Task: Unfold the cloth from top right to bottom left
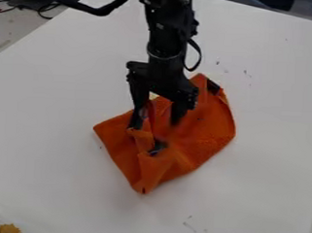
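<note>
The gripper (pixel 155 122) comes down from the top edge over the middle of the orange cloth (pixel 207 133). Its two fingers stand apart, so it is open, with orange fabric visible between and below them. I cannot tell whether the fingertips touch the fabric. The cloth lies crumpled on the white table, with a raised fold near the left finger and a narrow corner pointing toward the bottom. Dark patches show at its upper right corner and just below the gripper. Part of the cloth's upper edge is hidden behind the gripper.
The white table (pixel 259 191) surrounds the cloth on all sides. A yellow fuzzy object (pixel 10 229) sits at the bottom left corner beside something black. Dark cables (pixel 43 7) lie beyond the table's edge at the upper left.
</note>
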### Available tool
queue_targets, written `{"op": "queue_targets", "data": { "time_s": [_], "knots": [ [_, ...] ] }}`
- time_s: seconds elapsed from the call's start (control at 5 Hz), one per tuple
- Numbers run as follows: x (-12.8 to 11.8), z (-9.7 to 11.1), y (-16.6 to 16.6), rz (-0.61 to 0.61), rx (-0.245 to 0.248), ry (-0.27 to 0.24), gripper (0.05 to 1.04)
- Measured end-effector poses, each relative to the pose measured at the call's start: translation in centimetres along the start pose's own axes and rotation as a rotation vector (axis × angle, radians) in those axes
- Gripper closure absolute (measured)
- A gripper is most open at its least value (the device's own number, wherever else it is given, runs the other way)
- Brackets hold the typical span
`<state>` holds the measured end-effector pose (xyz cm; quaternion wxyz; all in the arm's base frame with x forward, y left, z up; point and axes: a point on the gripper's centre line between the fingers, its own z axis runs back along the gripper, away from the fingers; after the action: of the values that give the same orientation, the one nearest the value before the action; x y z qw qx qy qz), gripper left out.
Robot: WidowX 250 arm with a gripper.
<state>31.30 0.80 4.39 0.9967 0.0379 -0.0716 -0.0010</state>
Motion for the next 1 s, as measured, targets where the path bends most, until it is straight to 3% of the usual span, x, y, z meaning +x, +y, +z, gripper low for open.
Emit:
{"op": "queue_targets", "data": {
  "time_s": [0.2,1.0],
  "knots": [
    [0.7,-0.7,1.3,-0.001,0.001,-0.007,0.082],
    [-0.2,-1.8,1.6,0.048,-0.019,-0.006,0.082]
  ]
}}
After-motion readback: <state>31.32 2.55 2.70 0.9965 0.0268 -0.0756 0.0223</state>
